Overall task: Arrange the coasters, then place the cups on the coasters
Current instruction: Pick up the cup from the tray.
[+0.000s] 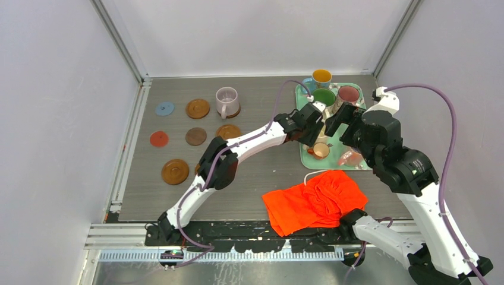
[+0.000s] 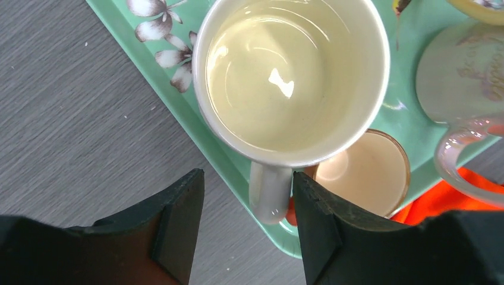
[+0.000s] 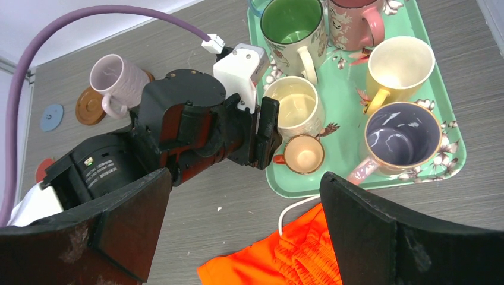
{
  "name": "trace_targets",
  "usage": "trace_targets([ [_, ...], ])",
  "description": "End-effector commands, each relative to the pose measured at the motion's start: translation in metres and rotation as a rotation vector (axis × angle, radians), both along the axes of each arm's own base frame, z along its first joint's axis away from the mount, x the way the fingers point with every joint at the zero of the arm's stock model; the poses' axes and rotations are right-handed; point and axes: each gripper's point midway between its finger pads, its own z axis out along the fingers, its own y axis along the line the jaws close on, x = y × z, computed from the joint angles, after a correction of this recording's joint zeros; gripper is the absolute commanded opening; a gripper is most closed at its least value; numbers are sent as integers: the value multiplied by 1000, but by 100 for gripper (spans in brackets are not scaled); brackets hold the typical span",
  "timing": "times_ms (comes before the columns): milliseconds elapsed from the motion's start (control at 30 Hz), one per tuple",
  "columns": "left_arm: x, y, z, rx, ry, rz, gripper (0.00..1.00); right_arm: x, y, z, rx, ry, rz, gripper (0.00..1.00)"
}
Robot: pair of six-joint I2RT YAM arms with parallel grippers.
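Eight coasters (image 1: 197, 108) show on the left half of the counter (image 1: 261, 178), all lying flat: six of brown wood, a blue one (image 1: 164, 108) and a red-orange one (image 1: 158, 139); the left arm covers part of that patch, and what lies under it cannot be told. Eight cups (image 3: 355, 21) can be counted across the views; the lilac mug (image 1: 227, 100) stands upright on the far brown coaster, its handle toward the near edge; the other seven stand mouth-up on the teal tray (image 3: 342, 89) at the right: a green-inside mug (image 3: 293, 27), a pink-maroon mug, a yellow-handled mug (image 3: 401, 65), a purple-inside mug (image 3: 403, 138), a tiny orange cup (image 3: 303, 153), a blue mug with orange inside (image 1: 321, 76) and the cream mug (image 2: 291, 77). The cream mug's axis is vertical; its handle (image 2: 270, 193) points over the tray's left rim toward the left tool (image 2: 248, 178), whose jaws stand half-spread on either side of that handle, one pad (image 2: 315, 219) just beside it, a gap on the other side, so not clenched. The right tool (image 3: 245, 178) hangs spread wide and holds nothing, above the tray.
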Motion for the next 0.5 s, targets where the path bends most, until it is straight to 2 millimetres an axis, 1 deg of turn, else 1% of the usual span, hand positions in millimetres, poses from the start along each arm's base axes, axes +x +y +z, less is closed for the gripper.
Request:
trace_targets([
  [0,9,-6,9,1,-44,8,56,-3,-6,15,15,-41,-23,100],
  [267,10,-11,-10,24,-29,-9,49,-3,-6,12,16,-33,-19,100],
  [467,10,-10,-21,39,-17,-12,47,-3,-4,10,16,-25,-13,100],
])
